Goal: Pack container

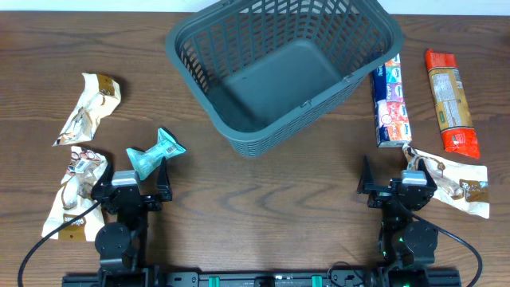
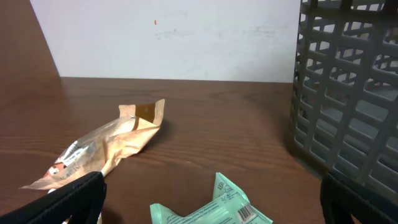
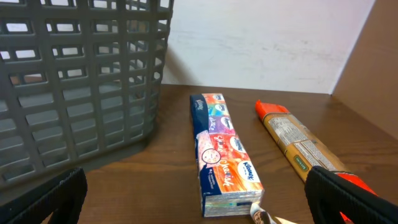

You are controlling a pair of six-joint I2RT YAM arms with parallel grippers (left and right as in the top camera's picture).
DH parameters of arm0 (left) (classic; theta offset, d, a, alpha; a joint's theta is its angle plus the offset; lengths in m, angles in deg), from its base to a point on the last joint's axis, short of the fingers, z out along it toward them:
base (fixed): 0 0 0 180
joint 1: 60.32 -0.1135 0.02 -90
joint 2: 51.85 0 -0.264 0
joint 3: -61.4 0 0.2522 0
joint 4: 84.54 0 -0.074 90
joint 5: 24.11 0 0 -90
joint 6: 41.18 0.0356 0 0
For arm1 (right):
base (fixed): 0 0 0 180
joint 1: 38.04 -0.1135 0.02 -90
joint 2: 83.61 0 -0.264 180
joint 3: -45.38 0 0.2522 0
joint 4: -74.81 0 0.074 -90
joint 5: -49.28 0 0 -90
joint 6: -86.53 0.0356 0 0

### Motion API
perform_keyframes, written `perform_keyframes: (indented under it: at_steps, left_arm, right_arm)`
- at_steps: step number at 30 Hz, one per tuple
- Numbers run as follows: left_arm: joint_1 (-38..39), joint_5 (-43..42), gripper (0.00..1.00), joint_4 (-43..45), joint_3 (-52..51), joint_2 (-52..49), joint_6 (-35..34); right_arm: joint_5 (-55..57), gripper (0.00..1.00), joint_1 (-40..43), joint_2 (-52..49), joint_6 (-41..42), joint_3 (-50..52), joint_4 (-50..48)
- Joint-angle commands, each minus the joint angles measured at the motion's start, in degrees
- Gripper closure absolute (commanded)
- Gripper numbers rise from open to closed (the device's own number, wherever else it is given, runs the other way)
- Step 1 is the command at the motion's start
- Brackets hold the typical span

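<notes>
The dark grey-green slotted container (image 1: 275,68) stands empty at the table's back middle; its wall shows in the left wrist view (image 2: 348,93) and the right wrist view (image 3: 74,81). My left gripper (image 1: 131,191) is open and empty, just short of a teal packet (image 1: 155,153), which lies between its fingers in the left wrist view (image 2: 214,208). My right gripper (image 1: 398,191) is open and empty. A Kleenex tissue pack (image 1: 390,102) lies in front of it (image 3: 224,152).
An orange-capped tan packet (image 1: 450,102) lies at far right (image 3: 298,140). A beige wrapper (image 1: 458,179) sits beside the right gripper. Two beige wrappers lie at left, one far (image 1: 92,104) (image 2: 102,146), one near (image 1: 76,187).
</notes>
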Motion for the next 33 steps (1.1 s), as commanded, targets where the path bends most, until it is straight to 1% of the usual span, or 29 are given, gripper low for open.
perform_keyframes:
  at_steps: [1,8,11,12,14,17,19,21,25,27,30,31,32,33]
  left_arm:
    - [-0.24,0.85,0.01,-2.14,-1.09,0.37,-0.31]
    - [-0.22,0.85,0.01,-2.12,-1.09,0.37,-0.31]
    - [-0.24,0.85,0.01,-2.05,-1.09,0.37,1.14]
    - [-0.22,0.55,0.01,-1.95,-1.09,0.37,0.48]
    - [-0.17,-2.27,0.02,-1.40,-1.03,0.37,-2.62]
    - [-0.17,-11.17,0.01,-0.11,-0.22,0.37,-5.31]
    - [-0.17,-17.05,0.02,0.81,1.11,0.37,-7.26]
    - [-0.17,-21.57,0.01,0.72,3.28,0.37,-9.27]
    - [-0.17,-27.34,0.01,-3.54,9.81,0.37,-9.35]
    - [-0.17,-28.06,0.01,-7.93,14.25,0.35,-9.35]
    - [-0.17,-28.09,0.01,-14.64,22.14,0.04,-9.31]
    - [-0.17,-28.41,0.01,-16.31,25.20,-0.17,-9.33]
    - [-0.17,-29.11,0.01,-17.05,27.04,-0.31,-9.31]
    - [-0.17,-29.81,0.01,-17.57,29.05,-0.39,-9.31]
  right_arm:
    - [-0.04,0.01,-0.07,0.52,-0.76,0.26,0.11]
    - [-0.02,0.01,-0.07,0.52,-0.76,0.26,0.11]
    - [-0.26,0.01,-0.07,0.50,-0.74,0.26,0.11]
    - [-0.24,0.01,-0.07,0.50,-0.76,0.26,0.11]
    - [-0.24,0.01,-0.07,0.52,-0.74,0.26,0.11]
    - [-0.31,0.01,-0.07,0.52,-0.55,0.26,0.00]
    - [-1.01,0.01,-0.07,0.52,4.61,0.26,-1.20]
    - [-4.68,0.01,-0.07,0.52,15.96,0.26,-4.00]
    - [-6.91,0.01,-0.07,0.52,31.23,0.26,-14.14]
    - [-6.86,0.01,-0.07,0.52,36.06,0.26,-20.33]
    - [-6.43,0.01,-0.07,0.52,39.54,0.26,-30.45]
    - [-6.49,0.01,-0.07,0.52,41.72,0.26,-34.56]
    - [-6.51,0.01,-0.09,0.52,43.19,0.26,-36.17]
    - [-6.99,0.01,-0.07,0.52,46.42,0.26,-38.73]
